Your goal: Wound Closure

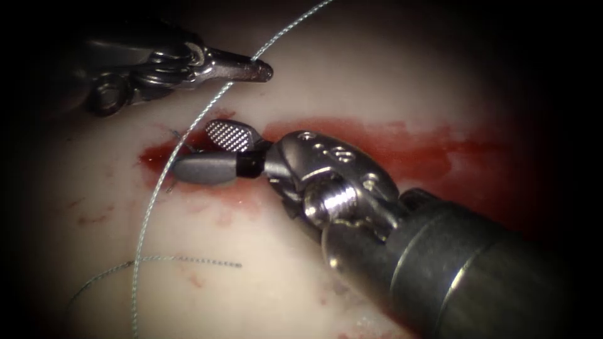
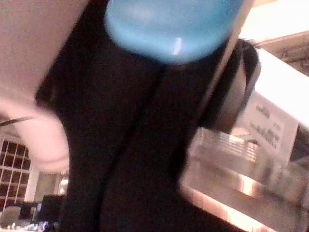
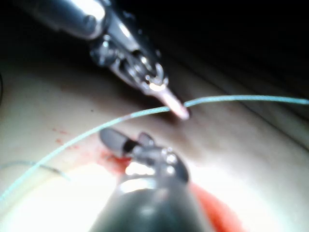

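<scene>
Left claw [image 1: 260, 68] grips one thread [image 1: 160, 188]; right claw [image 1: 207, 154] gapes empty over tissue [image 1: 326, 75].

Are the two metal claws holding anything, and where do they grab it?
The left tool is shut on the thread, partway along its length. The right tool is open over the cut and holds nothing.

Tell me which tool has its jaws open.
The right tool, entering from the right over the cut: jaws spread, holding nothing. The left tool is shut on the thread.
</scene>
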You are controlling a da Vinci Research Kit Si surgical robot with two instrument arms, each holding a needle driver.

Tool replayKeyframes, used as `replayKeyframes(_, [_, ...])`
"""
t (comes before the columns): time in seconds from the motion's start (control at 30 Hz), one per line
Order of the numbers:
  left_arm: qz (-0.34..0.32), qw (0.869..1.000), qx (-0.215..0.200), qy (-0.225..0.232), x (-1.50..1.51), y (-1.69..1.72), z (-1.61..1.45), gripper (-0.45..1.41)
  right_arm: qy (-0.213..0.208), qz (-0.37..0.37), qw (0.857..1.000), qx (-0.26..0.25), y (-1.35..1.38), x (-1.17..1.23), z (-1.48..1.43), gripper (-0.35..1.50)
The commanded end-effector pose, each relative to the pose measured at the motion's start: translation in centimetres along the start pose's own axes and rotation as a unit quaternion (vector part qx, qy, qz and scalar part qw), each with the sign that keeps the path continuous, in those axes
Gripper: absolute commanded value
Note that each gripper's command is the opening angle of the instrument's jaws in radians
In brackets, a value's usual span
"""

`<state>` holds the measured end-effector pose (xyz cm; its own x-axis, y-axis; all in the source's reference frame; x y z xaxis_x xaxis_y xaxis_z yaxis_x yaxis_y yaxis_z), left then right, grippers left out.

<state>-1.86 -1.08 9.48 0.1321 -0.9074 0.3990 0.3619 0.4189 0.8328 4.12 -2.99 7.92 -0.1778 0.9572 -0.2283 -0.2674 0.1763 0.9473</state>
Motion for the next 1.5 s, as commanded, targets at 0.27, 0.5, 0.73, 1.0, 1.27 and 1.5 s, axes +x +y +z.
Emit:
replayKeyframes(0.27, [0.045, 0.996, 0.033, -0.066, -0.14, 0.19, 0.00, -0.45, -0.068, 0.120, 0.990, 0.040, -0.06, 0.02, -0.08, 1.06])
replayKeyframes(0.5, [0.042, 0.995, 0.033, -0.080, -0.21, 0.19, -0.07, -0.45, -0.098, 0.127, 0.986, 0.053, -0.21, -0.15, 0.00, 1.08])
replayKeyframes(0.73, [0.040, 0.995, 0.031, -0.088, -0.25, 0.22, -0.13, -0.45, -0.132, 0.135, 0.980, 0.065, -0.36, -0.43, 0.10, 0.98])
replayKeyframes(1.0, [0.038, 0.995, 0.031, -0.090, -0.28, 0.22, -0.14, -0.45, -0.159, 0.128, 0.976, 0.075, -0.45, -0.73, 0.24, 1.11])
replayKeyframes(1.27, [0.037, 0.995, 0.032, -0.090, -0.30, 0.21, -0.15, -0.45, -0.184, 0.127, 0.971, 0.082, -0.54, -0.92, 0.31, 0.91])
replayKeyframes(1.5, [0.032, 0.995, 0.029, -0.092, -0.33, 0.21, -0.19, -0.45, -0.220, 0.126, 0.962, 0.098, -0.53, -0.95, 0.28, 0.00])
